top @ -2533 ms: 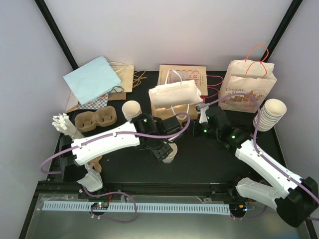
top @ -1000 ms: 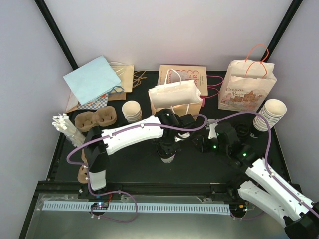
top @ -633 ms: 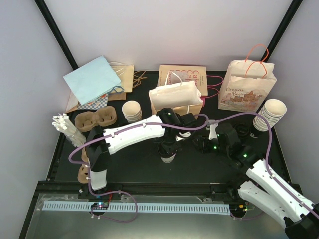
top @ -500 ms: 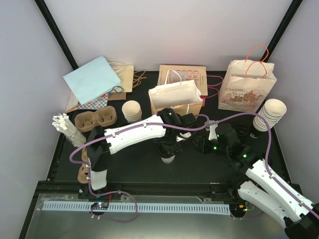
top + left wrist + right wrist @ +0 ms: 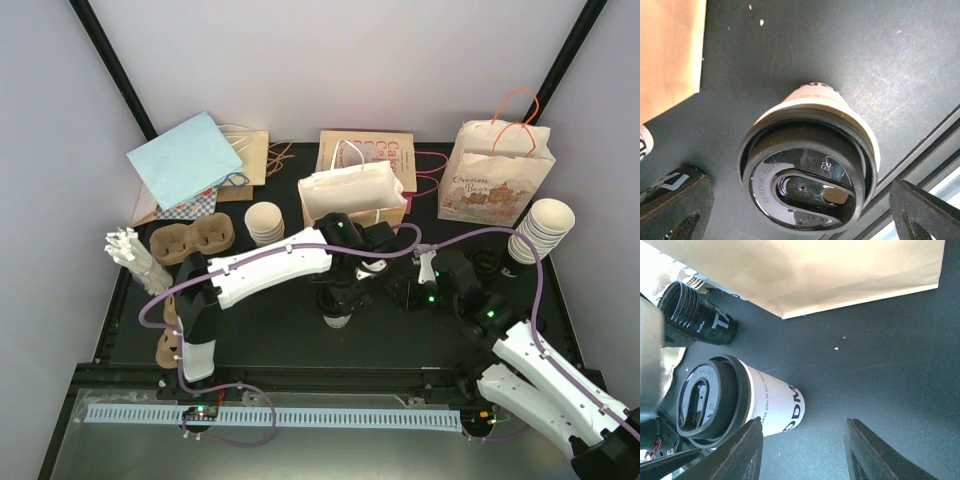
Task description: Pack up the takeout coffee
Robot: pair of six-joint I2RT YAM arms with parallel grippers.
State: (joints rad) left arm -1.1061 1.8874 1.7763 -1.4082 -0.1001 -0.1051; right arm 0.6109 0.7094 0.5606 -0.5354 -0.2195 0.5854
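Left hand (image 5: 800, 207) spread wide above paper cup (image 5: 816, 101), black lid (image 5: 805, 182) on, standing on desk (image 5: 850, 45); right hand (image 5: 802, 455) spread, empty.

White arm shells (image 5: 270, 268), black joints (image 5: 345, 235) — purple cables (image 5: 141, 316), green lights (image 5: 432, 297) — left pincer (image 5: 800, 212) dark grey.

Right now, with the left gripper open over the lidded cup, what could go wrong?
The black lid may not be fully seated: the cream rim of the paper cup shows past one side, so it could pop off in handling. The open fingers of the left gripper straddle the cup; a sideways move could tip it. The right gripper, open, sits close beside the cup and could bump it.
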